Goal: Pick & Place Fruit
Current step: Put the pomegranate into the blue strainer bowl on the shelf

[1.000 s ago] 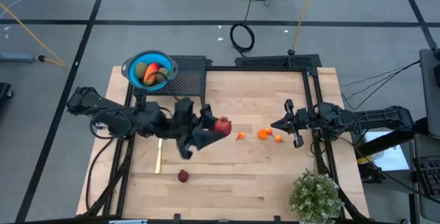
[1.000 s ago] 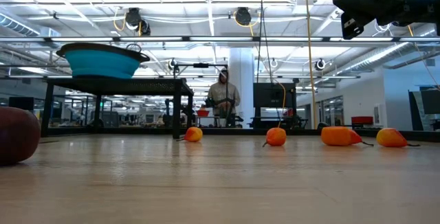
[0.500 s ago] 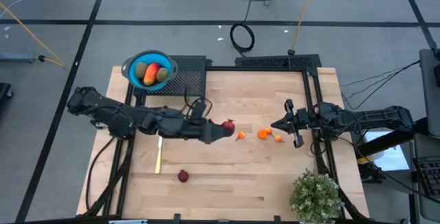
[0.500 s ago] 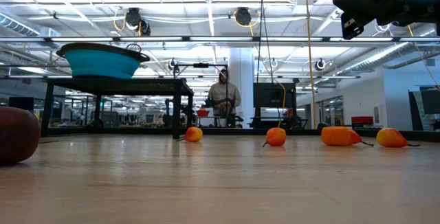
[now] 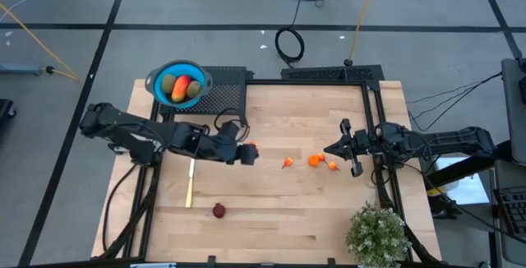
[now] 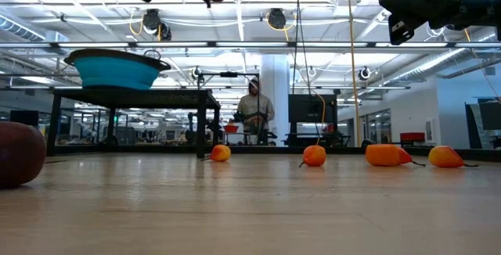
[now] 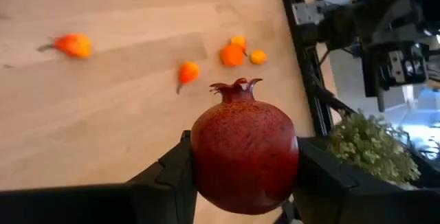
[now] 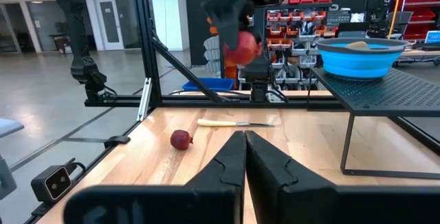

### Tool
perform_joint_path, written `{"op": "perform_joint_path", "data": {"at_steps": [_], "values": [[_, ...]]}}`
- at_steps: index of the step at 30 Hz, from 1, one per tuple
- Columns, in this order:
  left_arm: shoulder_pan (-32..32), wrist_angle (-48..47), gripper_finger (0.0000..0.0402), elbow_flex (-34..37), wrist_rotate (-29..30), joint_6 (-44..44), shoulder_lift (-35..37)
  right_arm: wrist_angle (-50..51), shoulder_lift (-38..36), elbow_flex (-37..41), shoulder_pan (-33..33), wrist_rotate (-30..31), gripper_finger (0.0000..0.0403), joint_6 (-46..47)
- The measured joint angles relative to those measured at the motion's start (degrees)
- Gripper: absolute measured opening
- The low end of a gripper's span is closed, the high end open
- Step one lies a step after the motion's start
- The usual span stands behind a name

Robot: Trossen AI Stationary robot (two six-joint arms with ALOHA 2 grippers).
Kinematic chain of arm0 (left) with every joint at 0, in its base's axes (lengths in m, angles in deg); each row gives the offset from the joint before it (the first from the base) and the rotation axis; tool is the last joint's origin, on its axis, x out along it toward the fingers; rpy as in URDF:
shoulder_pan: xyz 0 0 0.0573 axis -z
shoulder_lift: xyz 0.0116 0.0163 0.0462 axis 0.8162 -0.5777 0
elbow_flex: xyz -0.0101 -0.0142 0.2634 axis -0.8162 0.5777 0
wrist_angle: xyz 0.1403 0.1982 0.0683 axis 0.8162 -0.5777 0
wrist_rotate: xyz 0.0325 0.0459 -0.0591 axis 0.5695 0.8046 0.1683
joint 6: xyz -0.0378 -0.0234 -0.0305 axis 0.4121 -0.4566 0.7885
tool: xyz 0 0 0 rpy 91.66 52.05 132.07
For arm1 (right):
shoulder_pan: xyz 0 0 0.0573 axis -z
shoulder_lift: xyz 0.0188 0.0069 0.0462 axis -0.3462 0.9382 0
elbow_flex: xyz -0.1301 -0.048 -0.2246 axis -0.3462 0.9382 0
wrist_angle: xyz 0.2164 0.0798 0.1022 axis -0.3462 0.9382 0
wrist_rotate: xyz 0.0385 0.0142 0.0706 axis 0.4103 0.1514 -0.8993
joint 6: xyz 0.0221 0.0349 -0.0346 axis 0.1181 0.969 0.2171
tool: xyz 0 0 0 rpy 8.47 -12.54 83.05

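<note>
Left gripper [image 7: 242,183] pinches pomegranate [image 7: 244,155], lifted above the table, short of blue bowl [image 5: 158,77]. Carry it level over the rim before releasing (bowl sits raised). Right gripper [image 8: 242,141] pressed together, idle.

— What stands between you and the blue bowl [image 5: 180,83]?

— Little. My left jaws [image 5: 246,154] hang in the air over the middle of the table [image 5: 304,219], shut around a pomegranate [image 7: 244,155]. The bowl sits on a black mesh shelf [image 5: 226,91] raised above the back-left corner, so I must pass above its edge. Fruit already lies in the bowl.

— And lower down?

— The pale knife [image 5: 190,184] lies on the table near my arm, a small dark red fruit [image 5: 219,210] near the front edge. The tiny orange pieces [image 5: 314,160] lie between me and my right jaws [image 5: 348,148], closed at the right side. A potted plant [image 5: 376,233] fills the front-right corner.
</note>
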Motion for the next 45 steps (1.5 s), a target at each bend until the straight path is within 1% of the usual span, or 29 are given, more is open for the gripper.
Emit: {"op": "perform_joint_path", "data": {"at_steps": [3, 9, 13, 17, 22, 25, 30, 34, 36, 40, 45], "values": [[-1.15, -4.75, 0.0176, -0.06, 0.03, -0.53, 1.16, 0.00, 0.05, 0.00, 0.01, 0.01, 0.0004, 0.00], [-4.23, -13.80, 0.0191, -0.03, 0.56, -1.64, 3.89, 0.29, 0.35, 0.00, 0.01, 0.01, 0.0004, 0.02], [-6.55, -18.97, 0.0186, -0.07, 1.43, -2.68, 6.02, 0.39, 0.39, 0.00, 0.01, 0.01, 0.0004, 0.17], [-9.15, -21.82, 0.0178, -0.03, 2.77, -5.90, 8.33, 0.42, 0.44, 0.00, 0.00, 0.01, 0.0004, 0.19], [-13.16, -24.73, 0.0186, -0.03, 4.17, -9.76, 11.02, 0.39, 0.42, 0.00, 0.01, 0.01, 0.0004, 0.20], [-15.93, -26.30, 0.0189, 0.04, 4.85, -12.17, 13.02, 0.39, 0.43, 0.00, 0.00, 0.01, 0.0004, 0.20], [-21.27, -28.02, 0.0179, 0.02, 7.01, -16.90, 15.66, 0.37, 0.44, 0.00, 0.01, 0.01, 0.0004, 0.22], [-25.69, -29.34, 0.0180, -0.02, 9.48, -20.62, 17.38, 0.37, 0.44, 0.00, 0.00, 0.03, 0.0004, 0.22], [-27.88, -30.73, 0.0186, 0.02, 11.42, -22.55, 17.97, 0.37, 0.45, 0.00, 0.00, 0.01, 0.0004, 0.22], [-32.65, -32.21, 0.0193, 0.06, 12.94, -26.16, 18.37, 0.37, 0.46, 0.00, 0.01, 0.03, 0.0004, 0.22], [-38.65, -32.64, 0.0187, -0.01, 14.75, -30.43, 18.39, 0.36, 0.46, 0.00, 0.01, 0.06, 0.0004, 0.22]]}}
